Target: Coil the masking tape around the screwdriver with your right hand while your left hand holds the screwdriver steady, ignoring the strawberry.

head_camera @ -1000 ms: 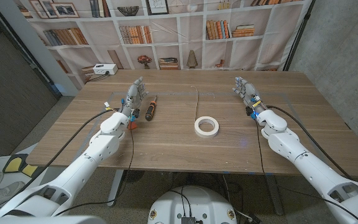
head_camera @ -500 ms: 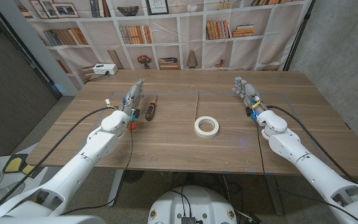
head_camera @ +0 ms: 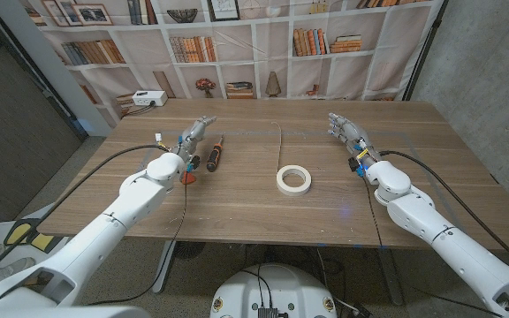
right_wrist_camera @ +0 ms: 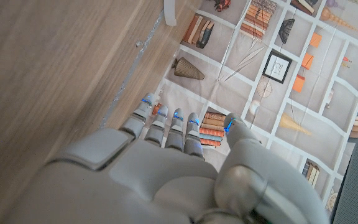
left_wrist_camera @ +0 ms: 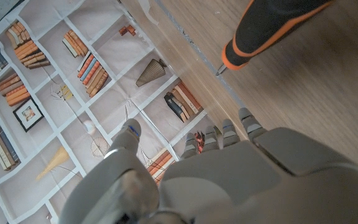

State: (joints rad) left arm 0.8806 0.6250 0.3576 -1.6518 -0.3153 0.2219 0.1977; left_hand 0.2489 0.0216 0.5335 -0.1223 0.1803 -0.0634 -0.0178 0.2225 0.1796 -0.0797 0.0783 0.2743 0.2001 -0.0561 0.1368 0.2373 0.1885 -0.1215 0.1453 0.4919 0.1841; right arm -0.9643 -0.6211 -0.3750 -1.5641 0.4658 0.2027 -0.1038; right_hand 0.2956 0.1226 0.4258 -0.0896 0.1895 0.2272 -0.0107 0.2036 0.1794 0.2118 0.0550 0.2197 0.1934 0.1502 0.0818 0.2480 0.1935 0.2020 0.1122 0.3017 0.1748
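The left hand [head_camera: 193, 137] is seen at the table's left side, fingers extended and apart, nothing held. The right hand [head_camera: 346, 131] is seen at the right side, fingers likewise extended and loosely apart, nothing held.

Both hands are positioned over a wooden table [head_camera: 237, 199] with a lengthwise seam (a pale cord or strip runs along it toward the far edge). Behind the table a backdrop printed with bookshelves [head_camera: 237, 44] is hung, and a small white box [head_camera: 148, 98] is placed at the far left corner. Concrete wall is visible at the right.

Compared with the frame one second ago, the left hand has been tilted from upright toward the right, its fingertips now directed past the screwdriver. The right hand has been shifted slightly to the left and toward the near edge. The objects have not been moved.

The screwdriver [head_camera: 214, 153] (black and orange handle) is lying just beside the left hand, not touched by it; its handle end is seen in the left wrist view [left_wrist_camera: 272, 28]. The masking tape [head_camera: 293, 180] lies flat near the table's centre, well apart from the right hand. A small red object, apparently the strawberry [head_camera: 186, 176], is partly hidden beside the left wrist.
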